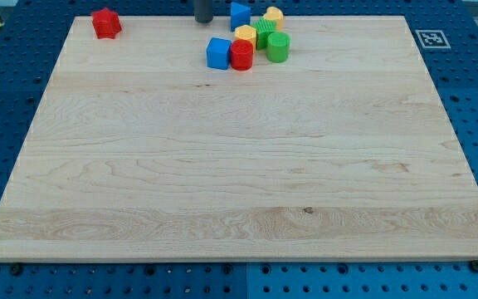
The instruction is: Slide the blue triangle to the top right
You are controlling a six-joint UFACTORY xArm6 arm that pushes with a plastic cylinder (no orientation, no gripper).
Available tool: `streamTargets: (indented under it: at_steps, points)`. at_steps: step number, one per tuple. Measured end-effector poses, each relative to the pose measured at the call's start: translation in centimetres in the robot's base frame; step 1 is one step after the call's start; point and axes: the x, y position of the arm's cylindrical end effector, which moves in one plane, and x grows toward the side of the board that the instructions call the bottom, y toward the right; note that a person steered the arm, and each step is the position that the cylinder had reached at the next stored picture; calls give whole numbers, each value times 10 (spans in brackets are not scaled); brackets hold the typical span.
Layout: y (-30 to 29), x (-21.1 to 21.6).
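The blue triangle sits at the board's top edge, a little right of centre. My tip is a dark rod end just to its left, a small gap apart. Below and right of the triangle is a tight cluster: a blue cube, a red cylinder, a yellow block, a green star-like block, a green cylinder and another yellow block.
A red block stands alone near the top left corner. The wooden board lies on a blue pegboard table. A black-and-white marker tag is at the board's top right corner.
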Motion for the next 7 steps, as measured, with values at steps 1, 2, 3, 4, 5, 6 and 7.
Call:
streamTargets:
  at_steps: [1, 2, 3, 4, 5, 6, 7]
  points:
    - [21, -2]
    - [43, -1]
    - [54, 0]
    - [68, 0]
    - [99, 0]
    - [133, -1]
    - [167, -1]
